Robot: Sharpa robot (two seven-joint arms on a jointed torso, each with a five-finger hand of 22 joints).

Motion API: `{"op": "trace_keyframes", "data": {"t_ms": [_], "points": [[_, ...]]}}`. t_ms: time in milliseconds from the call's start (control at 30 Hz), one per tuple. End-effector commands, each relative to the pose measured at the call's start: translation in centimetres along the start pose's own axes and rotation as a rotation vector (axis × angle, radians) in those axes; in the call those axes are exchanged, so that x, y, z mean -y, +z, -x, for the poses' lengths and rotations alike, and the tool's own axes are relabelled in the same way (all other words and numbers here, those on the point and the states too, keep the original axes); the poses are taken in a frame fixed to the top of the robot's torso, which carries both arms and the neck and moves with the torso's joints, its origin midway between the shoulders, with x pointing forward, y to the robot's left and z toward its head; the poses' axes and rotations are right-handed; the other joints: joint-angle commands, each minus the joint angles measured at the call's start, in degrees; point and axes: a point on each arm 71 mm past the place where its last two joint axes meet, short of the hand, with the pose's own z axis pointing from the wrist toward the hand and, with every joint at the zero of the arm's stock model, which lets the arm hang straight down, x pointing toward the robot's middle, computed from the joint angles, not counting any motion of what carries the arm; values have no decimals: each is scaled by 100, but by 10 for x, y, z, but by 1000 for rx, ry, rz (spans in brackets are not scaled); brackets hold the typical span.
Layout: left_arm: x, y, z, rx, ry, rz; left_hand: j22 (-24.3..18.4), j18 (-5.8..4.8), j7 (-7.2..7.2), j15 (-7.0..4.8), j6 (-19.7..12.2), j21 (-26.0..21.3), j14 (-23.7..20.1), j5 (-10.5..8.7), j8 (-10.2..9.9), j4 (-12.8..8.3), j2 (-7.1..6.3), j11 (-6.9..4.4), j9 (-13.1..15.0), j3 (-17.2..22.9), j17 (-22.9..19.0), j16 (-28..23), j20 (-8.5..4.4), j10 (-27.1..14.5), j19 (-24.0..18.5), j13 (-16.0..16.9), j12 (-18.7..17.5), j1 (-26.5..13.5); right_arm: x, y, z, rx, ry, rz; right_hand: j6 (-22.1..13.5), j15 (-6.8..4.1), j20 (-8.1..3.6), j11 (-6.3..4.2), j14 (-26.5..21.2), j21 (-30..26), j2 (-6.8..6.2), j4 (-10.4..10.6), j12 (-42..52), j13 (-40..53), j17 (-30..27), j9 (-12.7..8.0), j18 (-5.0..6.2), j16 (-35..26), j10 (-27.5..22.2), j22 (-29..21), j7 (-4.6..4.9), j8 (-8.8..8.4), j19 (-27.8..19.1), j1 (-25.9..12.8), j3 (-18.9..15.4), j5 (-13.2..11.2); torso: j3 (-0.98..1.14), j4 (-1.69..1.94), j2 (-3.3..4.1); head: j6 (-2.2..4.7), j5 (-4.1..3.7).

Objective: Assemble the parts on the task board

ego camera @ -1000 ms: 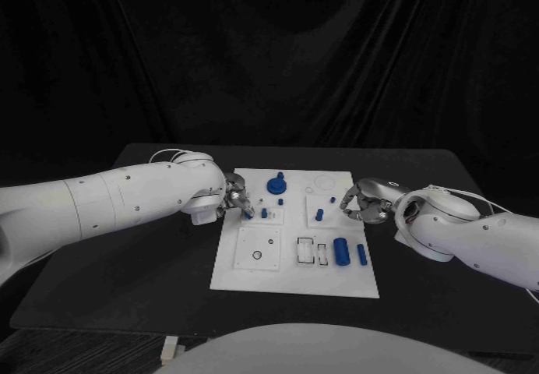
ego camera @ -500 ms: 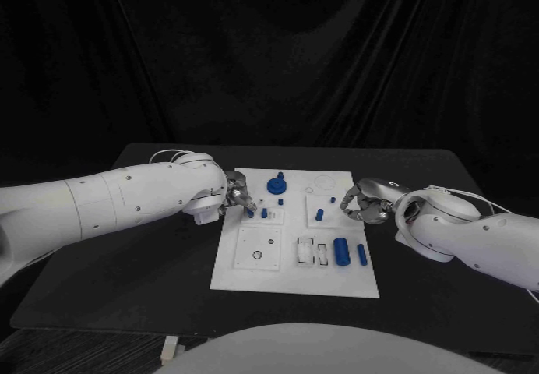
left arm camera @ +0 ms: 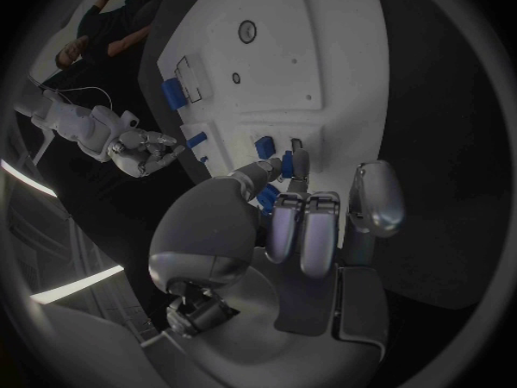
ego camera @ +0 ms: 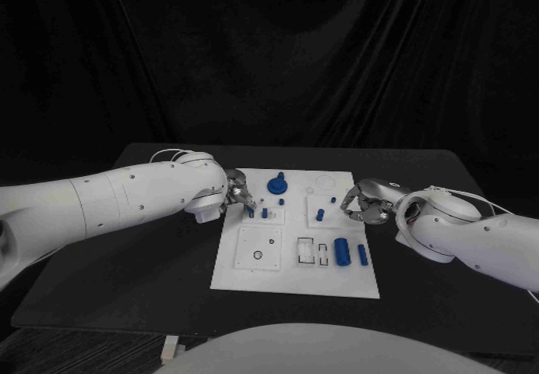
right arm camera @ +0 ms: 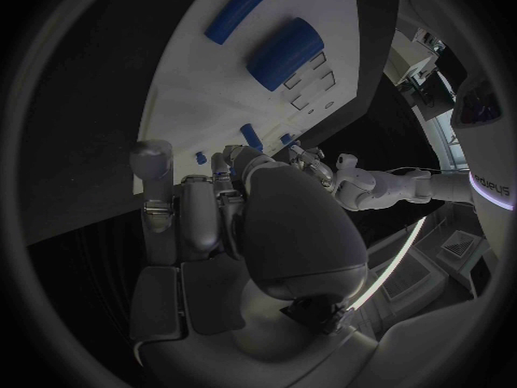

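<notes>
The left hand (ego camera: pixel 236 198) sits at the left edge of the task board (ego camera: pixel 294 273), its fingers curled in and pinching a small blue part (left arm camera: pixel 268 198). The right hand (ego camera: pixel 357 205) hovers at the board's right edge with fingers curled; whether it holds anything cannot be told. Other blue parts (ego camera: pixel 341 252) lie across the white board in the middle of the black desk (ego camera: pixel 135 265).

Matt white task board (ego camera: pixel 294 269) — glossy blue plastic parts (ego camera: pixel 341 252)

Left robot hand (ego camera: pixel 235 196) grips a blue part (ego camera: pixel 249 209) in its fingers
</notes>
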Motion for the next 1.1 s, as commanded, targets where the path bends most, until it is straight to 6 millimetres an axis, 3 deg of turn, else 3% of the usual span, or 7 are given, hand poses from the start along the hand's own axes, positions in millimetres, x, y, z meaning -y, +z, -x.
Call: {"op": "trace_keyframes", "data": {"t_ms": [33,1100], "points": [[2,2,-1,6,-11,-19,831,22,-145,-46,107,-21,444,-41,4,-81,51,-27,21,121,1295,-34,1,59,12,999,-31,13,2,-1,-1,-1,0,-14,46,30,-7,9,185,-25,8,-5,-26,847,-6,7,74,-29,87,438,-9,20,-51,-66,33,17,-1,1,1,-1,6],[-7,7,-11,-36,-6,-12,818,32,-155,-48,67,-70,419,-124,50,-104,22,-33,70,89,1261,-49,0,39,-17,984,-45,64,2,-1,-2,1,1,-14,38,28,-9,7,187,-39,8,-19,-20,855,0,6,75,-23,94,439,-10,19,-50,-82,49,18,-3,-7,-2,-1,4]]}}
